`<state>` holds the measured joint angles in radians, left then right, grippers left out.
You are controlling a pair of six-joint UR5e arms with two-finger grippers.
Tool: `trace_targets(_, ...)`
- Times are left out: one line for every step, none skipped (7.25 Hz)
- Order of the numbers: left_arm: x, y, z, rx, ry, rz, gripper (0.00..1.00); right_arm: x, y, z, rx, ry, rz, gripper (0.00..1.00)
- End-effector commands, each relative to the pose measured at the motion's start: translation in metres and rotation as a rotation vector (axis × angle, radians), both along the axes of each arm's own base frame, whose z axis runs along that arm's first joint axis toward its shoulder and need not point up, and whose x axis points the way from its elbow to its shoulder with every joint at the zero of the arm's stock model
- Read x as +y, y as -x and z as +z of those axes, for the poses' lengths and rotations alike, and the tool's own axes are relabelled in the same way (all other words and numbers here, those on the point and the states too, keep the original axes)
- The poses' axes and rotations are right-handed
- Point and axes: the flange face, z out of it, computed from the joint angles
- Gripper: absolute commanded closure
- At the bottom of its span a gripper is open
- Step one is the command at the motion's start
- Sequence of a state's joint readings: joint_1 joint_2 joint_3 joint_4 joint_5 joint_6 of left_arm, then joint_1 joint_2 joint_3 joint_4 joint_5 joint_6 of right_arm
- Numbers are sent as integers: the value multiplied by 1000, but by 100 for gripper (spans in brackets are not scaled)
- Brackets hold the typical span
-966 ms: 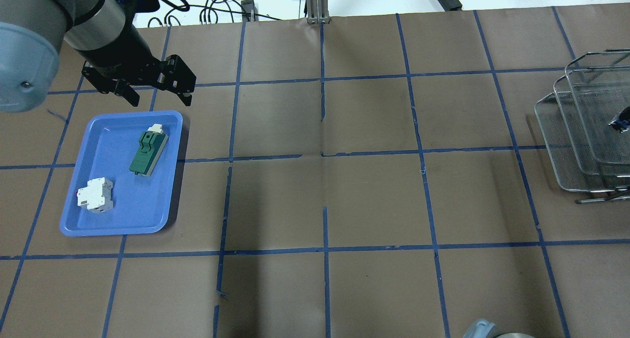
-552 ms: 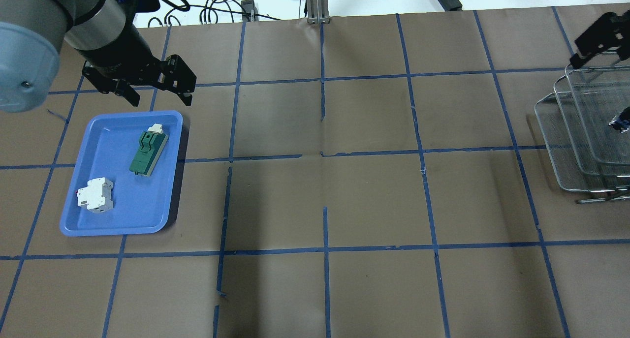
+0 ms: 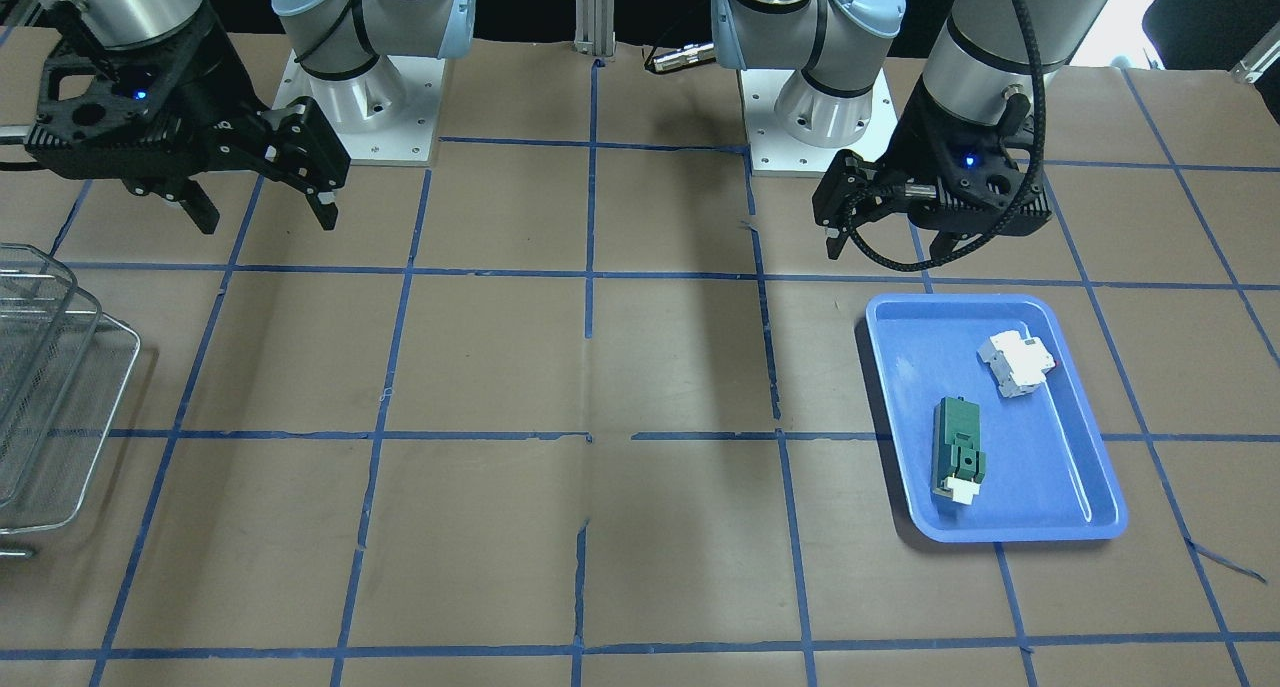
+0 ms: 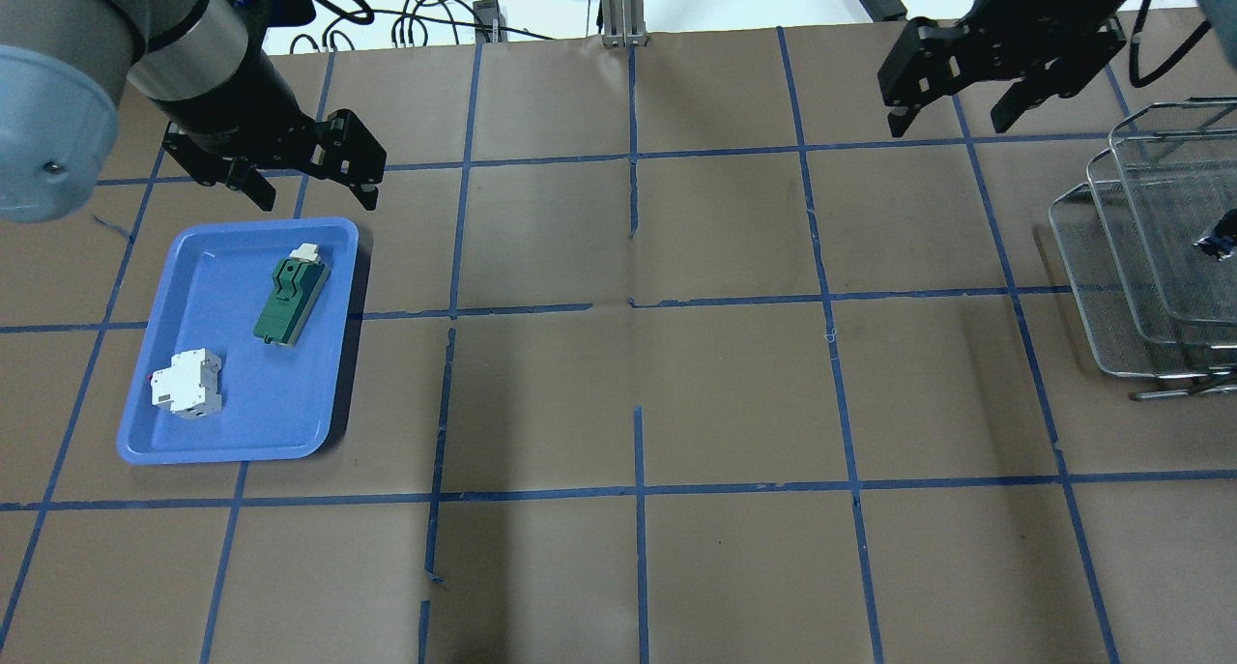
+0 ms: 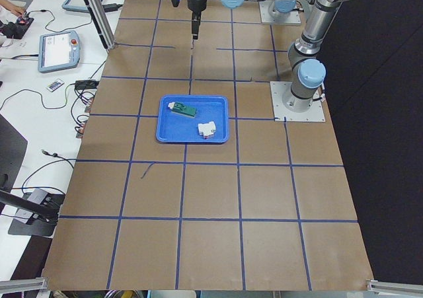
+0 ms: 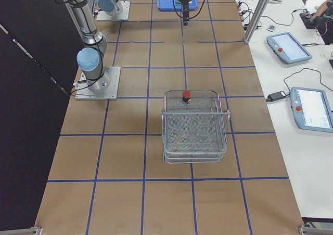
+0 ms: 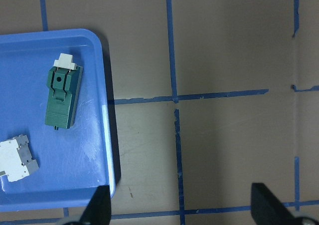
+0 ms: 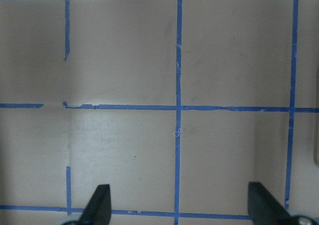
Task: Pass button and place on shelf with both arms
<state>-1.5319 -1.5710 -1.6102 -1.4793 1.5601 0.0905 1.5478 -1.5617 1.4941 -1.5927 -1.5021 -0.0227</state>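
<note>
The button [image 6: 186,95], red cap on a black body, stands upright in the top tray of the wire-mesh shelf [image 6: 195,137] at its rear edge. The shelf also shows at the overhead view's right edge [image 4: 1097,287] and in the front view [image 3: 95,397]. My right gripper [image 4: 952,126] is open and empty, over the table to the left of and beyond the shelf; it also shows in the front view [image 3: 265,222]. My left gripper [image 4: 315,197] is open and empty, just beyond the far edge of the blue tray [image 4: 145,437].
The blue tray holds a green terminal block [image 4: 290,302] and a white breaker block [image 4: 188,384]. Brown paper with blue tape lines covers the table. A metal post [image 4: 623,7] and cables stand at the far edge.
My right gripper has come away from the shelf, moving left into the overhead view, open and empty. My left arm has not moved.
</note>
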Motion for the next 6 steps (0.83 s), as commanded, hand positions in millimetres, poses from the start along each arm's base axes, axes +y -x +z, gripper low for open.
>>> trace_targets(0,0,0,0,0,-1,0,1,-3,-2,31,-5,-12,0)
trace_targets(0,0,-1,0,0,-1,0,1,0,-4,66,-10,-10,0)
trace_targets(0,0,-1,0,-1,-1,0,1,-1,-4,62,-13,-11,0)
trace_targets(1,0,-1,0,0,-1,0,1,-1,-4,62,-11,-11,0)
trace_targets(0,0,0,2,3,1,0,1,-1,-4,62,-11,-10,0)
trace_targets(0,0,3,0,11,1,0,1,-1,-4,62,-11,-8,0)
